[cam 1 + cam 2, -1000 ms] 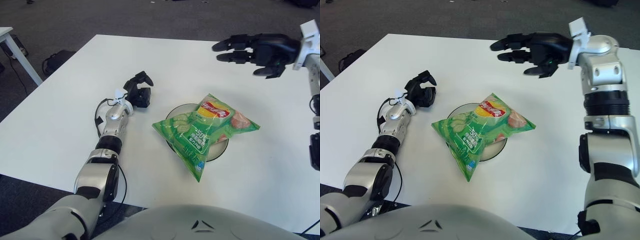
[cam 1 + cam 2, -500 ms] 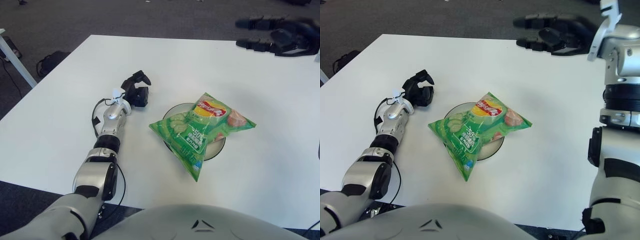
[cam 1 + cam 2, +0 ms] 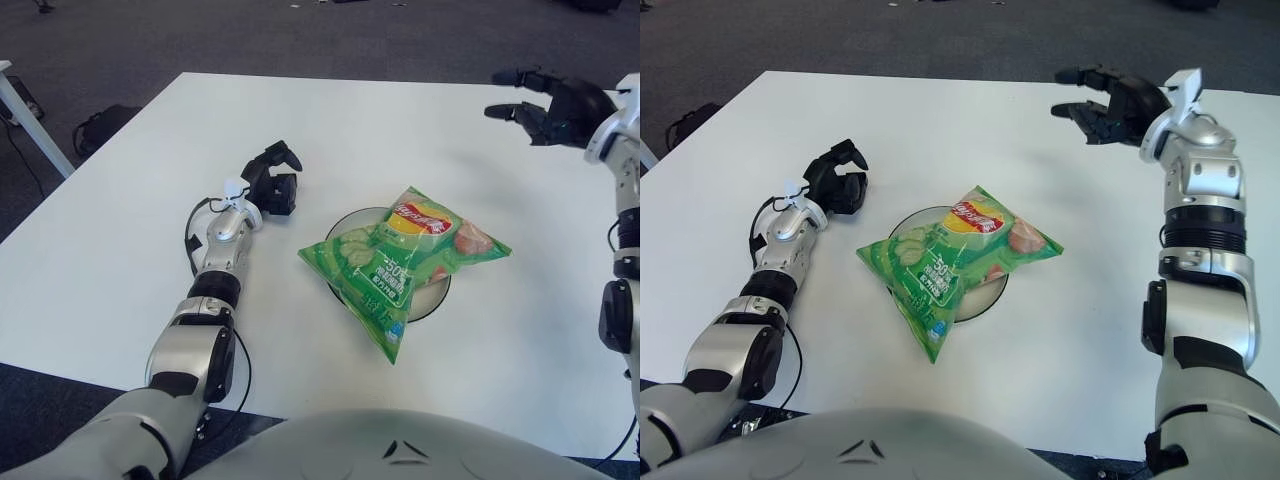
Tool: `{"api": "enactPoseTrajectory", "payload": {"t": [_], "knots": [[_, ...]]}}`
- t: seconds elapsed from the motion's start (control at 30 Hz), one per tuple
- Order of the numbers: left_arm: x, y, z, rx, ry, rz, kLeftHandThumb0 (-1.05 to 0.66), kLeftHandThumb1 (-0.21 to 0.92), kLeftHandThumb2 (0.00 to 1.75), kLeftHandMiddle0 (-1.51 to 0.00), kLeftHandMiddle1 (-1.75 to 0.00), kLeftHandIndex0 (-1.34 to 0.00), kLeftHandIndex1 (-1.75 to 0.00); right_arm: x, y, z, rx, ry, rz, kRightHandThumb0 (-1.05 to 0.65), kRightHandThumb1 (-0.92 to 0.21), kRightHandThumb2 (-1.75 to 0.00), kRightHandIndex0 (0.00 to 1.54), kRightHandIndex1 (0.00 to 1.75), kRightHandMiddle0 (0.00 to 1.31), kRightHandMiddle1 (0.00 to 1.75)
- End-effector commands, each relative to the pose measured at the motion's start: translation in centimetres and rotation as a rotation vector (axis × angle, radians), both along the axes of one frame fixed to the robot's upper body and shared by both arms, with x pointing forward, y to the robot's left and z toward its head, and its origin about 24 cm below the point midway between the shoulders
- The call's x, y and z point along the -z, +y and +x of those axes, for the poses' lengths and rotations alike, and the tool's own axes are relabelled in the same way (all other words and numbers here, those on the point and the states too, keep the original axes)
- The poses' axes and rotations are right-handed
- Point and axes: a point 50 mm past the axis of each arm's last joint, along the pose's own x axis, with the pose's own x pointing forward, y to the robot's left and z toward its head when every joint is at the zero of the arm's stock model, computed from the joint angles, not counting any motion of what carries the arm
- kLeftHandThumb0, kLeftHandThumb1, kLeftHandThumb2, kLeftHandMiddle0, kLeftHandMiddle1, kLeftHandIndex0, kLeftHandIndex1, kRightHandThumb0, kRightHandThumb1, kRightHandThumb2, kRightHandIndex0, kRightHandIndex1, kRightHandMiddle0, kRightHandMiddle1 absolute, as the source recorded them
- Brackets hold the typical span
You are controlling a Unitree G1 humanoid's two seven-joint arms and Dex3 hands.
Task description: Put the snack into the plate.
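A green snack bag [image 3: 400, 262] lies across a white round plate [image 3: 438, 294] near the middle of the white table, covering most of it and overhanging its front left rim. My right hand [image 3: 1103, 103] hovers over the table's far right, well beyond the bag, fingers spread and holding nothing. My left hand [image 3: 273, 180] shows to the left of the plate with its fingers curled around nothing.
The white table [image 3: 120, 250] spreads wide on all sides of the plate. A dark bag [image 3: 100, 125] sits on the grey floor beyond the table's left edge, near another table's white leg [image 3: 30, 115].
My right hand has moved right and slightly down, beyond the bag, at the table's far right. The bag, plate and left hand stay put.
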Motion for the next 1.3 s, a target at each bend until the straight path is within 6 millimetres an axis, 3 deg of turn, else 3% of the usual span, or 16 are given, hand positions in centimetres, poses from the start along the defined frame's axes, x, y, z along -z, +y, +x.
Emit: {"api": "enactPoseTrajectory", "payload": {"t": [0.0,0.07,0.13,0.37,0.4,0.47,0.57,0.93,1.27], "knots": [[5.2,0.6,-3.0,-0.036,0.179,0.010,-0.47,0.33,1.30,-1.22,-1.75,-0.60,-1.75,0.1,-0.6,0.1,0.069,-0.035,-0.006,-0.35,-0.51,-1.00,0.24,1.25,0.20,1.62],[5.2,0.7,-3.0,-0.044,0.180,0.010,-0.47,0.32,1.31,-1.22,-1.75,-0.60,-1.75,1.1,-1.2,0.1,0.131,-0.029,0.003,-0.37,-0.60,-0.92,0.25,1.31,0.28,1.69],[5.2,0.8,-3.0,-0.048,0.181,0.010,-0.48,0.32,1.31,-1.22,-1.75,-0.61,-1.75,1.9,-1.7,0.1,0.180,-0.027,0.014,-0.38,-0.63,-0.89,0.27,1.35,0.31,1.72],[5.2,0.9,-3.0,-0.068,0.173,0.013,-0.47,0.33,1.30,-1.23,-1.75,-0.60,-1.75,3.4,-2.3,0.2,0.332,-0.042,0.056,-0.38,-0.66,-0.88,0.35,1.43,0.35,1.74],[5.2,0.9,-3.0,-0.071,0.172,0.014,-0.47,0.33,1.30,-1.23,-1.75,-0.60,-1.75,3.5,-2.4,0.2,0.343,-0.044,0.060,-0.31,-0.65,-0.87,0.37,1.43,0.35,1.74],[5.3,1.0,-2.9,-0.084,0.171,0.024,-0.47,0.33,1.30,-1.23,-1.75,-0.60,-1.75,4.3,-2.7,0.1,0.385,-0.044,0.079,-0.13,-0.61,-0.88,0.44,1.42,0.36,1.75],[5.3,1.0,-2.9,-0.102,0.170,0.042,-0.47,0.33,1.30,-1.23,-1.75,-0.60,-1.75,5.4,-3.0,-0.1,0.438,-0.057,0.110,-0.05,-0.55,-0.94,0.51,1.42,0.37,1.75],[5.4,1.0,-2.7,-0.140,0.183,0.082,-0.48,0.32,1.31,-1.22,-1.75,-0.61,-1.75,8.3,-2.4,-0.9,0.545,-0.129,0.157,-0.01,-0.26,-1.31,0.73,1.51,0.46,1.75],[5.3,1.0,-2.6,-0.146,0.183,0.099,-0.47,0.35,1.27,-1.22,-1.75,-0.58,-1.75,11.6,-0.8,-2.4,0.543,-0.127,0.189,-0.01,-0.13,-1.43,0.86,1.43,0.56,1.75]]}}
